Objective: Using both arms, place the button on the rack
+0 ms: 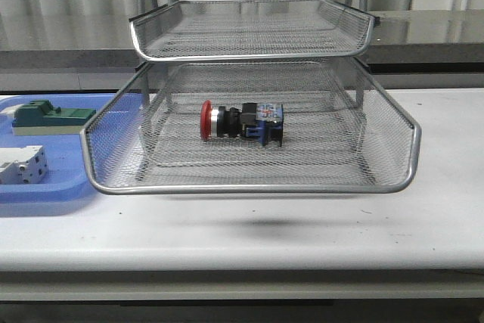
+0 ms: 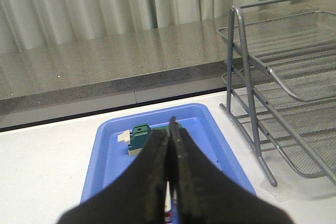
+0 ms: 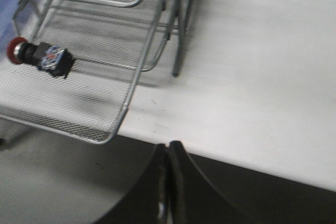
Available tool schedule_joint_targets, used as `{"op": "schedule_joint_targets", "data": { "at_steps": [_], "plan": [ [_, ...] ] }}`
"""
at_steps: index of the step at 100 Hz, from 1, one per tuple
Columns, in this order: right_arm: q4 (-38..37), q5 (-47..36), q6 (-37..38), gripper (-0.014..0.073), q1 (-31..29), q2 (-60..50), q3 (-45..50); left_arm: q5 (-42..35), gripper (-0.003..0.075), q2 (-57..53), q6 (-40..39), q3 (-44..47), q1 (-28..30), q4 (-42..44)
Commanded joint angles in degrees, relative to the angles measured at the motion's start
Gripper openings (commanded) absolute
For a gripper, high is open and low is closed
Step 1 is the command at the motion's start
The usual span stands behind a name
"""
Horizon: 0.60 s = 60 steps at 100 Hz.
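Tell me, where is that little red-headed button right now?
In the front view the button lies on its side mid-tray in the rack, red head pointing left, right of the blue tray.

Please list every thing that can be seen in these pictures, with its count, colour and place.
button: one, red head, black body, blue rear; lying on its side in the rack's lower tray.
rack: one, silver wire mesh; on the table.
tray: one, blue; on the table, left of the rack.
green block: one; in the blue tray.
white block: one; in the blue tray.
table: one, white.
left gripper: black, shut, above the blue tray.
right gripper: black, shut, at the table's front edge.
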Motion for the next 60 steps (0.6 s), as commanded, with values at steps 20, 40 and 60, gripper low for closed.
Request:
{"op": "schedule_joint_targets", "data": {
  "at_steps": [20,40,60],
  "plan": [
    [22.88,-3.44,-29.65,-0.0069,1.44,13.42,-1.84,-4.87,-0.002,0.49,-0.74,-1.66,0.14,-0.7],
    [26.03,-2.65,-42.22,-0.0069,9.17,21.39,-1.83,-4.87,-0.002,0.49,-0.74,-1.66,0.14,-0.7],
    [25.11,-3.36,-45.32,-0.0069,16.4,28.46,-1.83,-4.87,-0.002,0.49,-0.74,-1.66,0.14,-0.7]
  ]
}}
